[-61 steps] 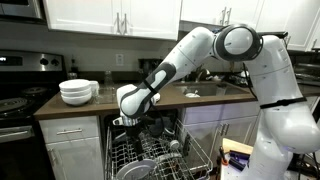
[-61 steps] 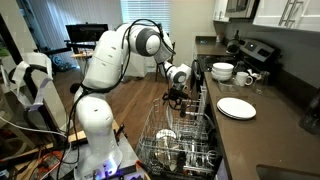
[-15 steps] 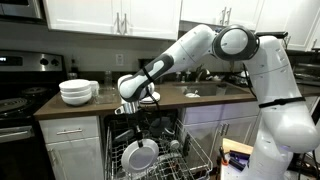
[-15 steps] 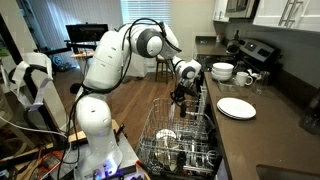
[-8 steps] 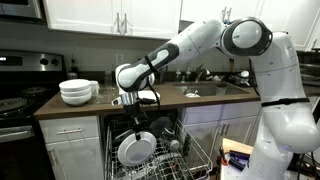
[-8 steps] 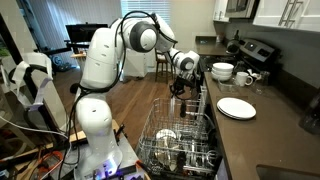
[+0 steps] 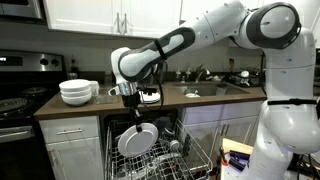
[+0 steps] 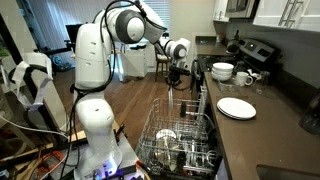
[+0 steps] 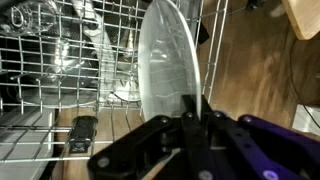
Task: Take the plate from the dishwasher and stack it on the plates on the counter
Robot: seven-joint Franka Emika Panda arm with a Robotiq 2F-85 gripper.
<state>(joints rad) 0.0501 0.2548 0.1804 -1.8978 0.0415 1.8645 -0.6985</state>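
My gripper [image 7: 133, 115] points down, shut on the top rim of the plate [image 7: 137, 141], a round pale plate hanging upright above the dishwasher [image 7: 190, 160] rack. In the wrist view the two dark fingers [image 9: 186, 108] pinch the rim of the plate [image 9: 168, 60], with the wire rack [image 9: 60, 70] behind it. From the side, the gripper [image 8: 172, 82] holds the plate [image 8: 170, 99] edge-on over the pulled-out dishwasher [image 8: 180, 148] rack. The low stack of plates [image 8: 236, 107] lies on the dark counter [image 8: 250, 135], to the side of the gripper. This stack is hidden in the wrist view.
A taller stack of white bowls [image 7: 76, 92] stands on the counter [image 7: 170, 103] near the stove [image 7: 15, 103]; the bowls [image 8: 222, 71] have a mug [image 8: 245, 78] beside them. More dishes fill the rack [image 8: 175, 140]. White cabinets hang above.
The arm has risen, lifting the plate further up out of the rack. The grip on the rim stays the same.
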